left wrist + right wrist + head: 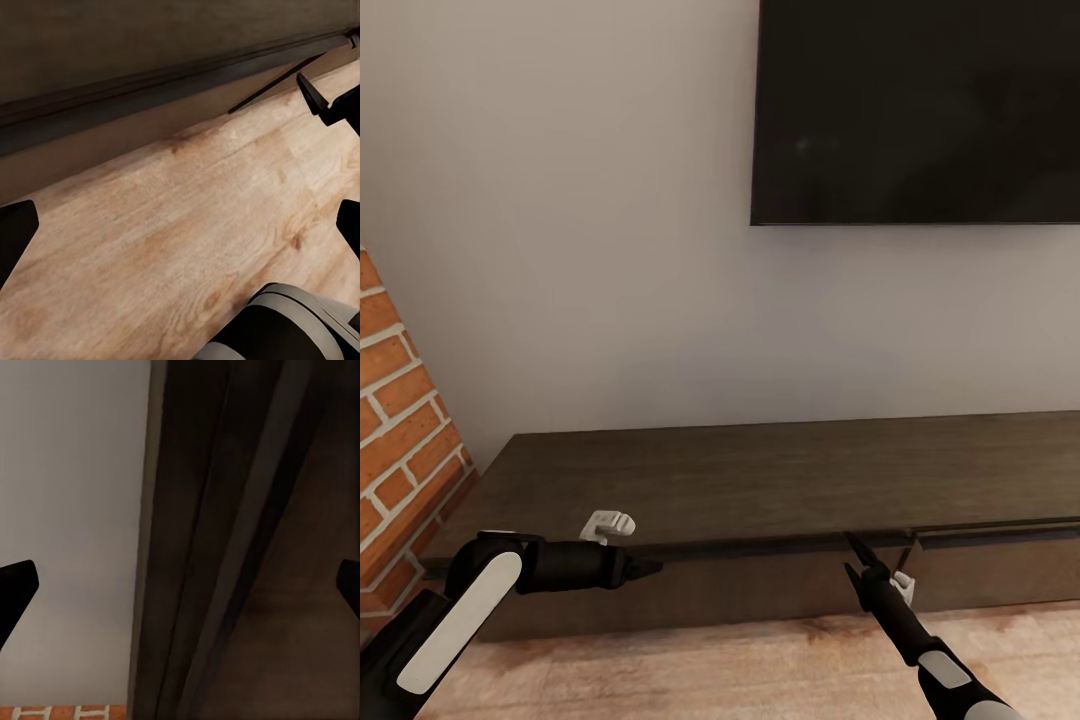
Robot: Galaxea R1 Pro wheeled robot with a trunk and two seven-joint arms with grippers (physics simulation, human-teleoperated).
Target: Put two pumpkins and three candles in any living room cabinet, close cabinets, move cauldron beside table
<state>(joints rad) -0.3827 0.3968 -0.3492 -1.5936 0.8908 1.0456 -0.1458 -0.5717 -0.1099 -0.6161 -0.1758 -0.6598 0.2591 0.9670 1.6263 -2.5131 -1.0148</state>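
The cabinet (780,480) is a long, low dark-brown unit against the wall, and its drawer fronts look shut. My left gripper (648,568) hovers in front of its left part, pointing right, fingers wide apart and empty; in the left wrist view the left gripper (180,232) looks over the floor along the cabinet's front (112,142). At the top edge of the cabinet front, near a drawer seam, my right gripper (880,550) points upward. It is open and empty, and in the right wrist view the right gripper (180,592) faces the cabinet edge (225,547). Pumpkins, candles, cauldron and table are out of view.
A black TV (920,110) hangs on the pale wall above the cabinet. A brick wall (400,420) juts in at the left, close to my left arm. Light wooden floor (710,660) runs in front of the cabinet.
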